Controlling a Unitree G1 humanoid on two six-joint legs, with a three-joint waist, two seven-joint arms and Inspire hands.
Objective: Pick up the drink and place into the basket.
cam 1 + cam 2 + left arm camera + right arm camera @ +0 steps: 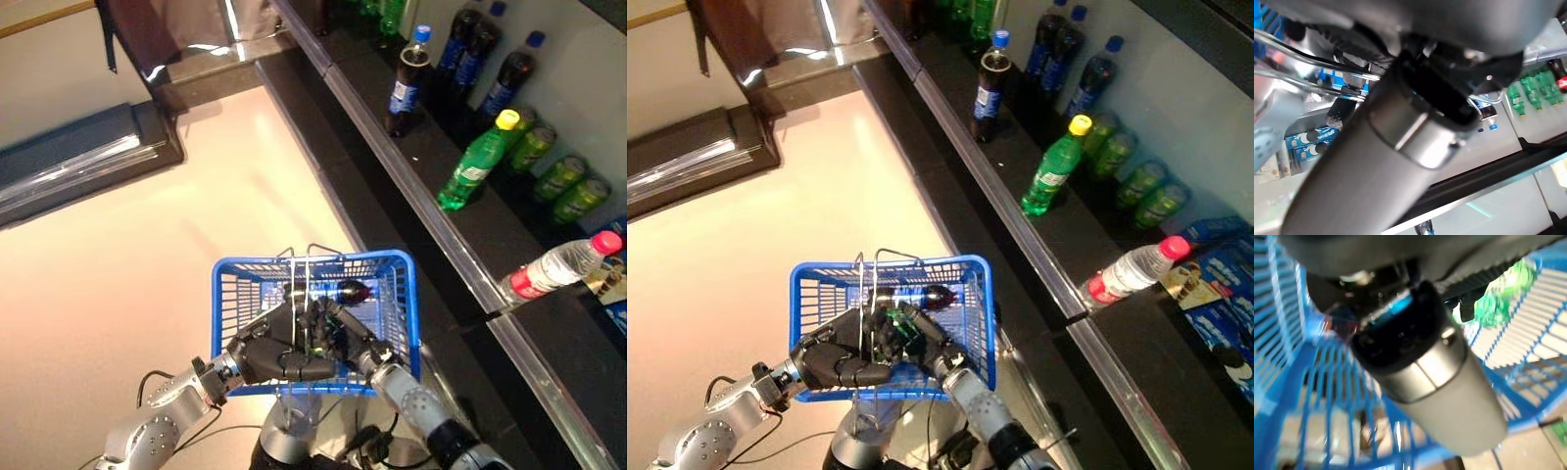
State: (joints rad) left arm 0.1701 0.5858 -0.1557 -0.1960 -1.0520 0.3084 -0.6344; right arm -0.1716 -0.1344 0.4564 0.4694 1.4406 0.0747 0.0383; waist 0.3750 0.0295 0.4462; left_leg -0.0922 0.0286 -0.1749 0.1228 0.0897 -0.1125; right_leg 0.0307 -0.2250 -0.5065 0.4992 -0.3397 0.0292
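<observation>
My left hand is shut on the thin wire handles of the blue basket and holds it raised in front of me. A dark drink bottle lies inside the basket at its far side. My right hand reaches into the basket from the right, close against my left hand. Its fingers are open near a small green drink, which shows as a green blur past the fingers in the right wrist view.
A dark shelf with a metal front edge runs along the right. On it stand dark bottles with blue caps, a green bottle and green cans, and a clear bottle with a red cap stands there. A low dark stand is at the far left.
</observation>
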